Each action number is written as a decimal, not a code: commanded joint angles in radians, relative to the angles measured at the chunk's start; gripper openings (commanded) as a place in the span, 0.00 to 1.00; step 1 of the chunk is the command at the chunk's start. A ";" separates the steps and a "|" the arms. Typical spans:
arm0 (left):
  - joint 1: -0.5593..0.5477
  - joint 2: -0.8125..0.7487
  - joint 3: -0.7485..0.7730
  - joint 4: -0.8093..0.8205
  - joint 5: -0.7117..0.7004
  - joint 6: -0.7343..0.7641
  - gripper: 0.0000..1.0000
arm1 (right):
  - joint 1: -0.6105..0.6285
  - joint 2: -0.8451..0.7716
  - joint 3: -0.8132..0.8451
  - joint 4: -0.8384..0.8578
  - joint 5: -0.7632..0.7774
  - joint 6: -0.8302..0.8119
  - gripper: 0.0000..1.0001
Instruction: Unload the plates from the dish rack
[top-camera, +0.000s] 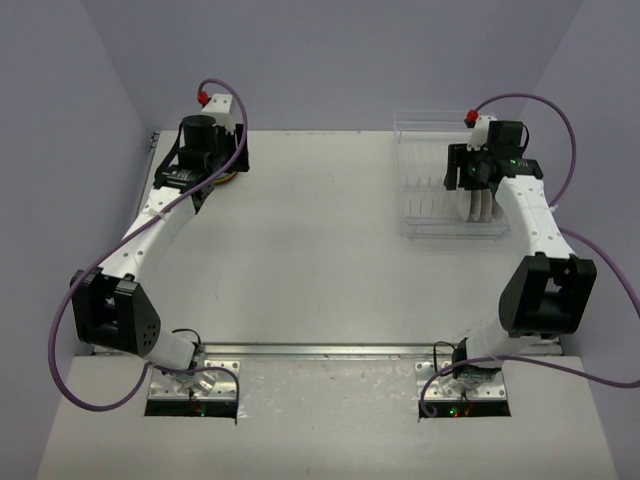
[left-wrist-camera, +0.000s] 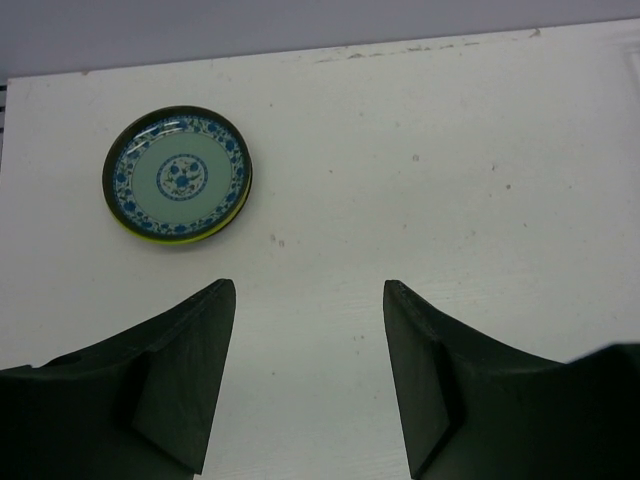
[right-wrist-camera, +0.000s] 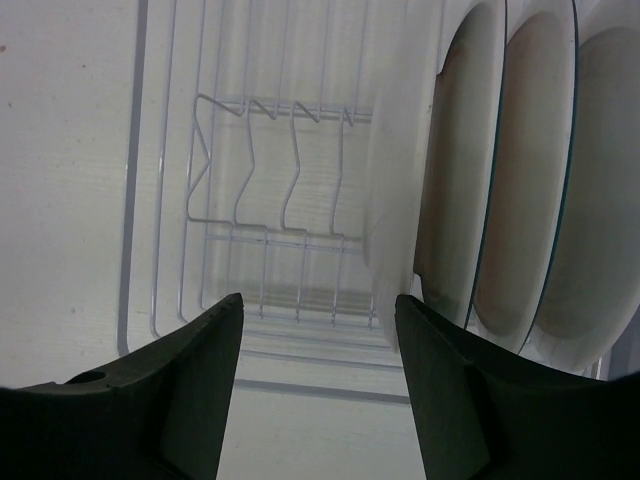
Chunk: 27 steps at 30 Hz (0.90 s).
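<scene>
- Pale lavender walls (top-camera: 330, 60) close in on three sides.
- A white table (top-camera: 320, 270), faintly speckled, fills the floor between them.
- A metal rail (top-camera: 320, 350) runs along its near edge.
- The light is soft and even.

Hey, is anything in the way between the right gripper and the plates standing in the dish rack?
Nothing visible. The right gripper hangs open over the dish rack, above bare tines. The plates stand on edge just to one side of it, with no obstacle between.
</scene>
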<state>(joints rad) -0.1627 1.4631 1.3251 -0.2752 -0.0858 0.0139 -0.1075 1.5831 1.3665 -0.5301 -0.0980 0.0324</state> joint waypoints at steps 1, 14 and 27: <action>-0.003 -0.036 -0.003 0.019 0.013 -0.036 0.59 | -0.008 0.032 0.046 0.068 0.001 -0.048 0.63; -0.028 -0.041 -0.016 0.014 -0.001 -0.025 0.59 | -0.017 0.141 0.053 0.132 0.012 -0.151 0.55; -0.029 -0.029 -0.013 0.013 0.001 -0.032 0.60 | -0.023 0.128 0.114 0.096 -0.045 -0.141 0.10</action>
<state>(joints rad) -0.1829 1.4631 1.3067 -0.2897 -0.0860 -0.0068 -0.1375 1.7489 1.3831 -0.4479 -0.1150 -0.1026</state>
